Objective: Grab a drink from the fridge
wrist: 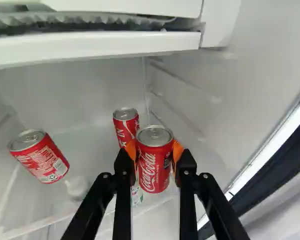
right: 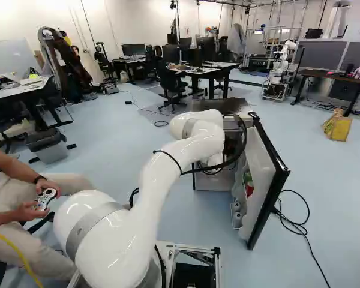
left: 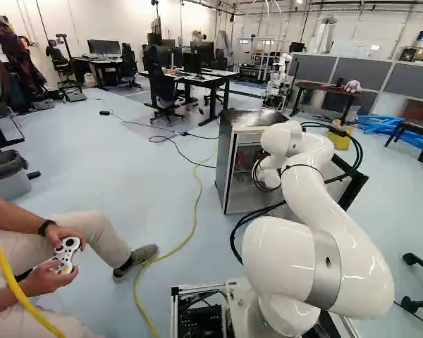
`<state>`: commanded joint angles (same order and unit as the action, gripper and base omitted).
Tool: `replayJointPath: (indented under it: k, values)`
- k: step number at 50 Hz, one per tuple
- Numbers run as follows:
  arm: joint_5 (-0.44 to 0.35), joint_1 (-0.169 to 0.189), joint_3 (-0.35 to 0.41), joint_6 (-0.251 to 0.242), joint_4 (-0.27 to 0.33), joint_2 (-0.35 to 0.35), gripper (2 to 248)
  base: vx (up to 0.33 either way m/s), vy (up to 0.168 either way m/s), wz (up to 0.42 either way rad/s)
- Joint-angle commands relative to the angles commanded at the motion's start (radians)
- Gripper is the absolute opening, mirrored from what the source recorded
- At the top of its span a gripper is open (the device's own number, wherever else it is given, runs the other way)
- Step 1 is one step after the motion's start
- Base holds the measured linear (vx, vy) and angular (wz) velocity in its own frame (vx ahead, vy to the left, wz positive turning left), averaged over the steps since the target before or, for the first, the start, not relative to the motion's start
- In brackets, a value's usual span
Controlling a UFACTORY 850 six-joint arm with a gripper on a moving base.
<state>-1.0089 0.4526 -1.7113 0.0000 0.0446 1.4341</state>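
Can (wrist: 153, 167) between the fingers (wrist: 186, 169), clasped from both sides, near its top

In both base views, the arm (left: 314, 183) and fridge (left: 227, 165) are hiding the gripper (wrist: 155, 154). In the wrist view, the near red can (wrist: 155, 172) is partly covering a rear can (wrist: 124, 125) and a mostly hidden pale item (wrist: 136, 196). The frosted compartment (wrist: 95, 47) is running out of view.

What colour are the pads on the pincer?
The pads are orange, best seen in the wrist view.
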Motion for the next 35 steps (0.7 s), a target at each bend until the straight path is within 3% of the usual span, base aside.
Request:
replayJointPath:
  k: [35]
  values:
    - [0.0,-0.034,0.36,0.0,0.0,-0.271,90,0.0,0.0,0.0]
